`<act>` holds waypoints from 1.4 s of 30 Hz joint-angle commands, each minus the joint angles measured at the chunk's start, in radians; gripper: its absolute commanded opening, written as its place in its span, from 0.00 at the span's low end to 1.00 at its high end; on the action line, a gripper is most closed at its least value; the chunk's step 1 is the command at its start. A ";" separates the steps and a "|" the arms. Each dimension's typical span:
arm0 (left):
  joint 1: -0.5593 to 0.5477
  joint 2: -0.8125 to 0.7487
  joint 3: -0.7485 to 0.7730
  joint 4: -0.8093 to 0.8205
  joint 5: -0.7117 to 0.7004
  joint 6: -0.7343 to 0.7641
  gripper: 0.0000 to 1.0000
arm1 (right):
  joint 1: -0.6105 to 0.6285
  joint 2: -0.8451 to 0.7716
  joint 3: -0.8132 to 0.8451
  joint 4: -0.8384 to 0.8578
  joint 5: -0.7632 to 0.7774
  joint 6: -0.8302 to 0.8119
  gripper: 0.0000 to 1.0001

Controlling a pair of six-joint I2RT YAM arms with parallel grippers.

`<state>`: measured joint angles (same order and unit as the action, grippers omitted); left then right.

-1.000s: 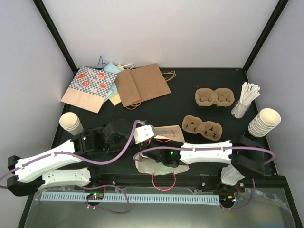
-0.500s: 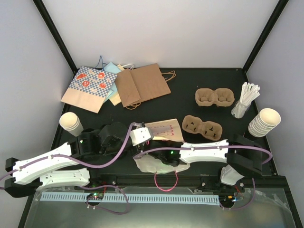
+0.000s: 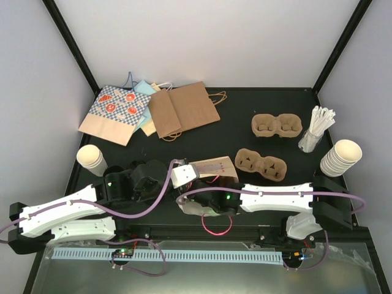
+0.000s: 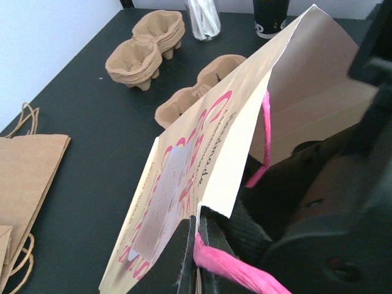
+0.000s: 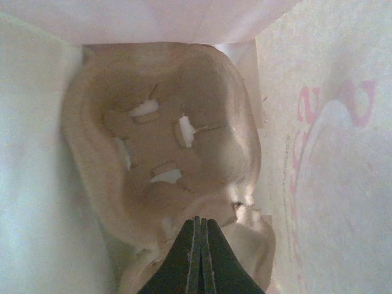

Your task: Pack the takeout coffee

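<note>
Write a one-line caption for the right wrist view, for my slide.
Inside the paper bag, the closed right tool is over a pulp cup carrier.

table (image 3: 245, 116): black, matt
printed bag (image 4: 233, 122): cream paper, matt, smooth
bag handle (image 4: 229, 266): pink twisted cord
pulp cup carrier (image 5: 171, 153): tan moulded fibre, rough
brown bag (image 3: 184, 109): kraft paper, matt
left pincer (image 4: 196, 222): black, matt plastic

The counter (image 3: 245, 104) is black. The open bag (image 3: 211, 167) is cream with pink lettering and pink handles (image 4: 236, 272). Behind that bag lie a plain brown bag (image 3: 184, 109) and a blue-and-white checked bag (image 3: 116, 109) dotted with red-orange discs. To its right, the cup carriers (image 3: 261, 164) are tan.
</note>
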<state>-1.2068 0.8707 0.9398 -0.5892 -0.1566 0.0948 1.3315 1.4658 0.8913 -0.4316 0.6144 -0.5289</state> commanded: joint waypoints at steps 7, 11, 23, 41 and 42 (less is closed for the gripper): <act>0.025 0.063 0.053 0.001 -0.154 0.092 0.01 | 0.075 -0.073 0.047 -0.126 -0.069 0.135 0.01; 0.048 0.087 0.073 0.042 -0.187 0.177 0.02 | 0.088 -0.028 -0.005 -0.045 -0.066 0.173 0.01; 0.048 0.044 0.068 -0.019 -0.071 0.170 0.02 | 0.087 0.155 -0.044 0.204 0.052 0.166 0.01; -0.019 -0.006 -0.064 -0.022 0.119 -0.005 0.04 | 0.100 0.048 -0.054 0.111 0.171 0.163 0.01; -0.023 -0.005 -0.063 -0.027 0.117 -0.010 0.04 | 0.109 0.049 -0.051 0.102 0.184 0.169 0.01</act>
<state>-1.2083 0.8589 0.8867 -0.5873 -0.0612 0.1333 1.4246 1.5230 0.8307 -0.2932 0.7296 -0.4046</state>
